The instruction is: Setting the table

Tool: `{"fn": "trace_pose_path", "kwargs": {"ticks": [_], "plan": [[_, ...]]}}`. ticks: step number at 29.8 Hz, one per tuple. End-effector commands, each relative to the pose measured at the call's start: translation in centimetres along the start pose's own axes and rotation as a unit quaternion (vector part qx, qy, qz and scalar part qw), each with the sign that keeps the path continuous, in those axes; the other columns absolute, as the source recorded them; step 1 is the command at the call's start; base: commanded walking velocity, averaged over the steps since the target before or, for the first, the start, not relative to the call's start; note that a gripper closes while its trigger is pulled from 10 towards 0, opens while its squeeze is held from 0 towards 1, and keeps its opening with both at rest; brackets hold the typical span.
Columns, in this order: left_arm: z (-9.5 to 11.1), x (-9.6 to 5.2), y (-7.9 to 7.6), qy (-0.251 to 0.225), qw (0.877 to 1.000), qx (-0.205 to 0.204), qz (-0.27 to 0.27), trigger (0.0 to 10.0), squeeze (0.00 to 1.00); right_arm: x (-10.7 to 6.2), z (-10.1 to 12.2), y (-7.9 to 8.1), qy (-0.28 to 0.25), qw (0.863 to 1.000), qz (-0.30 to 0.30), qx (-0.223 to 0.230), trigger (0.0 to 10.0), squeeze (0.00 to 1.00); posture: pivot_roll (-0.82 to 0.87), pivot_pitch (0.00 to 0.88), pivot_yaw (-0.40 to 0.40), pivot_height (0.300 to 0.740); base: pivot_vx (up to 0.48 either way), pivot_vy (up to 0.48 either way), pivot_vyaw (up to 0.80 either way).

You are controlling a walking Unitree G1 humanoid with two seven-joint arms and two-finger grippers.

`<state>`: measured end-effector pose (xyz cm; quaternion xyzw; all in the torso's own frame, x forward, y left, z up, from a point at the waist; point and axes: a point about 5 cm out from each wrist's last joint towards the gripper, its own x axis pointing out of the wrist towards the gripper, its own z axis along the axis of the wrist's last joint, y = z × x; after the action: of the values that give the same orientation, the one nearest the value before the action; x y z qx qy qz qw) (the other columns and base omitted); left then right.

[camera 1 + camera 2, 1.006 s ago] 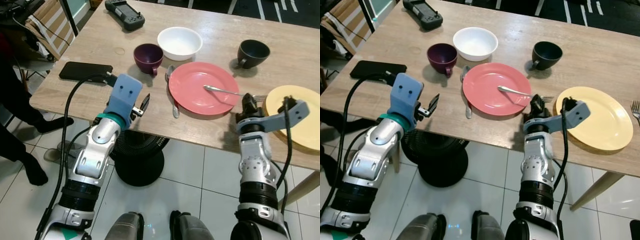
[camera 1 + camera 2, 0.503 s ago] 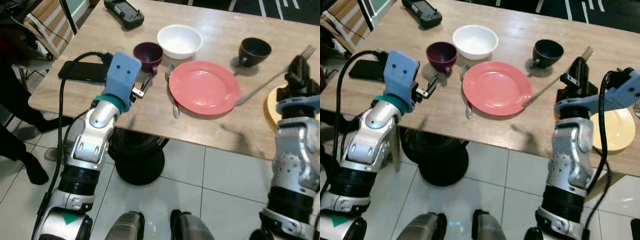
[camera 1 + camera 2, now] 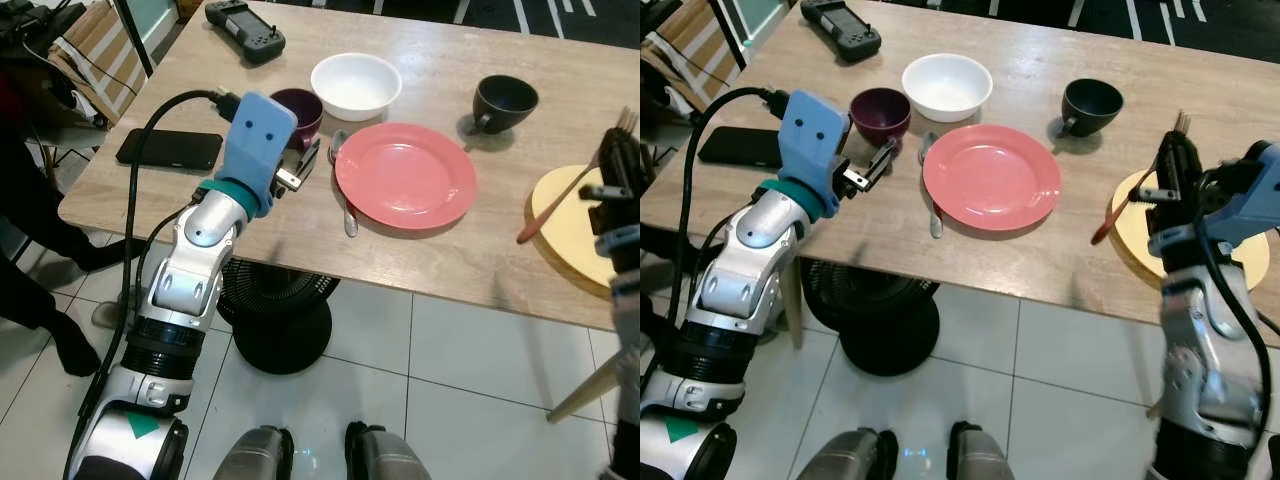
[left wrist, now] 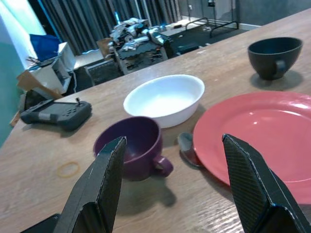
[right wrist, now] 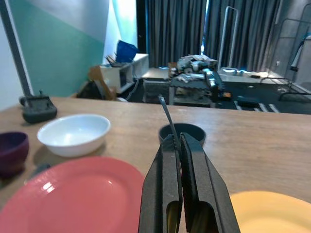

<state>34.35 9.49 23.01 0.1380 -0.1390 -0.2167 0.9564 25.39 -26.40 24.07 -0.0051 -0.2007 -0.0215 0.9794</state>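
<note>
My right gripper (image 3: 1170, 170) is raised over the near left edge of the yellow plate (image 3: 565, 215) and is shut on a fork (image 3: 1118, 212). The fork slants, tines up and handle end low toward the pink plate (image 3: 405, 175). In the right wrist view the fingers (image 5: 167, 184) pinch the fork's stem (image 5: 167, 114). A spoon (image 3: 345, 205) lies along the pink plate's left rim. My left gripper (image 3: 305, 165) is open just in front of the purple cup (image 3: 298, 108); the left wrist view shows the cup (image 4: 131, 148) between its spread fingers (image 4: 104, 184).
A white bowl (image 3: 355, 85) and a black cup (image 3: 505, 100) stand behind the pink plate. A phone (image 3: 170, 148) and a game controller (image 3: 245, 27) lie on the table's left side. A fan base (image 3: 285, 320) stands under the table. A person's legs (image 3: 30, 210) are at the far left.
My right gripper lifted the fork off the pink plate and carried it right, over the yellow plate's edge. My left gripper moved forward to the purple cup.
</note>
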Motion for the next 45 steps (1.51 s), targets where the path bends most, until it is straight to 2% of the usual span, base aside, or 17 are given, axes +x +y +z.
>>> {"fn": "trace_pose_path", "kwargs": {"ticks": [1, 9, 21, 25, 29, 31, 33, 34, 36, 37, 40, 41, 42, 45], "plan": [[-0.1, 0.1, -0.4, 0.0, 1.0, -0.001, -0.015, 10.0, 0.0, -0.5, 0.0, 0.4, 0.011, 1.0, 0.019, -0.017, 10.0, 0.0, 0.0, 0.021, 0.075, 0.74, 0.0, 0.0, 0.0], [0.1, 0.2, -1.0, -0.006, 1.0, -0.006, -0.025, 10.0, 0.0, -0.9, 0.3, 1.9, 0.01, 0.997, 0.048, -0.058, 10.0, 0.0, 0.01, 0.015, 0.069, 0.74, 0.0, 0.0, 0.0], [-0.3, 0.1, -1.3, -0.004, 1.0, -0.011, -0.022, 10.0, 0.0, -1.3, -0.7, 2.4, 0.032, 0.997, 0.051, -0.058, 10.0, 0.0, 0.01, 0.013, 0.052, 0.74, 0.0, 0.0, 0.0], [-0.3, 0.1, -1.6, -0.004, 1.0, -0.009, -0.022, 10.0, 0.0, -1.4, -2.3, 2.8, 0.056, 0.997, 0.034, -0.04, 10.0, 0.0, 0.02, 0.017, 0.052, 0.74, 0.0, 0.0, 0.0], [-0.3, 0.0, -1.7, -0.004, 1.0, -0.008, -0.022, 10.0, 0.0, -1.4, -2.9, 3.0, 0.068, 0.997, 0.025, -0.041, 10.0, 0.0, 0.03, 0.019, 0.052, 0.74, 0.0, 0.0, 0.0], [-0.3, -0.1, -1.7, -0.003, 1.0, -0.005, -0.025, 10.0, 0.0, -1.7, -4.5, 2.9, 0.106, 0.993, 0.008, -0.046, 10.0, 0.0, 0.04, 0.026, 0.054, 0.74, 0.0, 0.0, 0.0], [-0.3, -0.2, -1.7, -0.002, 1.0, -0.003, -0.025, 10.0, 0.0, -1.8, -5.0, 2.8, 0.118, 0.992, 0.005, -0.048, 10.0, 0.0, 0.04, 0.026, 0.054, 0.74, 0.0, 0.0, 0.0], [-0.4, -0.2, -1.6, 0.0, 1.0, -0.001, -0.026, 10.0, 0.0, -2.1, -5.7, 2.7, 0.142, 0.987, 0.017, -0.068, 10.0, 1.0, 0.04, 0.029, 0.053, 0.74, 0.0, 0.0, 0.0], [-0.4, -0.2, -1.6, 0.0, 1.0, -0.001, -0.026, 10.0, 0.0, -2.1, -5.7, 2.7, 0.142, 0.987, 0.017, -0.068, 10.0, 1.0, 0.04, 0.029, 0.053, 0.74, 0.0, 0.0, 0.0], [-0.4, -0.3, -1.5, 0.002, 1.0, 0.001, -0.026, 10.0, 0.0, -2.6, -6.5, 2.6, 0.171, 0.976, 0.053, -0.122, 10.0, 1.0, 0.04, 0.03, 0.052, 0.74, 0.0, 0.0, 0.0], [-0.4, -0.3, -1.5, 0.002, 1.0, 0.001, -0.026, 10.0, 0.0, -2.6, -6.5, 2.6, 0.171, 0.976, 0.053, -0.122, 10.0, 1.0, 0.04, 0.03, 0.052, 0.74, 0.0, 0.0, 0.0], [-0.6, -0.4, -1.4, 0.006, 1.0, 0.004, -0.027, 10.0, 0.0, -4.0, -7.2, 2.6, 0.221, 0.949, 0.148, -0.171, 10.0, 1.0, 0.04, 0.038, 0.05, 0.74, 0.0, 0.0, 0.0], [-0.6, -0.5, -1.4, 0.007, 1.0, 0.004, -0.028, 10.0, 0.0, -4.4, -7.2, 2.0, 0.235, 0.937, 0.179, -0.189, 10.0, 1.0, 0.04, 0.04, 0.05, 0.74, 0.0, 0.0, 0.0], [-0.6, -0.5, -1.4, 0.007, 1.0, 0.004, -0.029, 10.0, 0.0, -4.4, -7.0, 1.5, 0.239, 0.931, 0.191, -0.202, 10.0, 1.0, 0.04, 0.041, 0.05, 0.74, 0.0, 0.0, 0.0]]}}
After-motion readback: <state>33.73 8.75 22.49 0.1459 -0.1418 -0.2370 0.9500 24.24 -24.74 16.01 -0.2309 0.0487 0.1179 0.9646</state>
